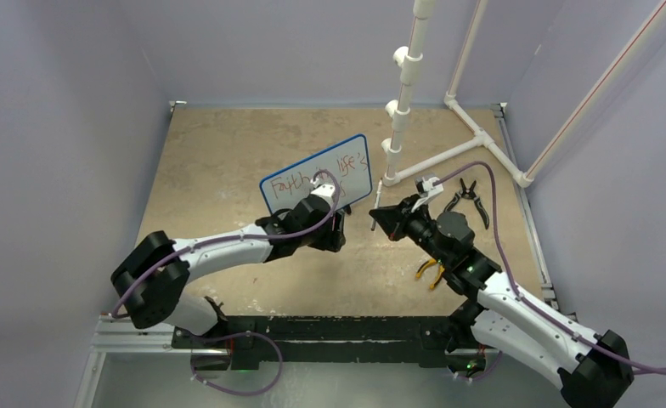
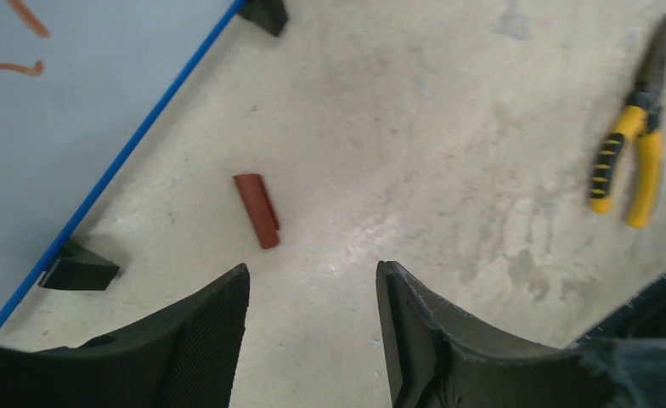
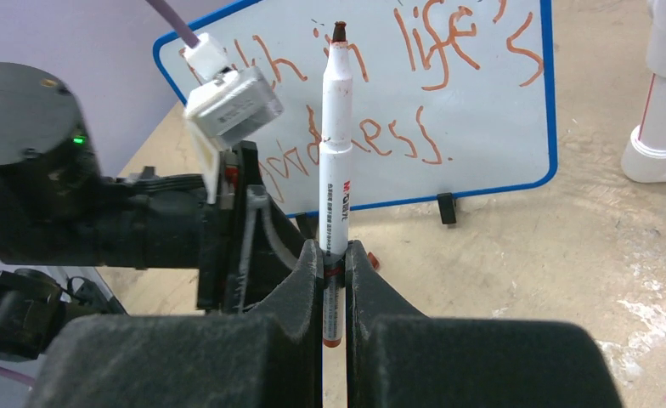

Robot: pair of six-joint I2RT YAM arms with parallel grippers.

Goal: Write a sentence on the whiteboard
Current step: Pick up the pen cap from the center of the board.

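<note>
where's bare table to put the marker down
Widest free patch: far-left corner, between whiteboard and the back wall. A smaller one up front, between left arm, right arm and the base rail. Crowded to the right: pipe frame, black pliers, yellow pliers. A red cap lies by the whiteboard's foot.

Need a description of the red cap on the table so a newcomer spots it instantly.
Find the whiteboard standing on the table. On the bare surface just out from its blue bottom edge lies the cap, flat on its side. It is short, tubular and red, unlike the long yellow-handled pliers lying farther away.
</note>
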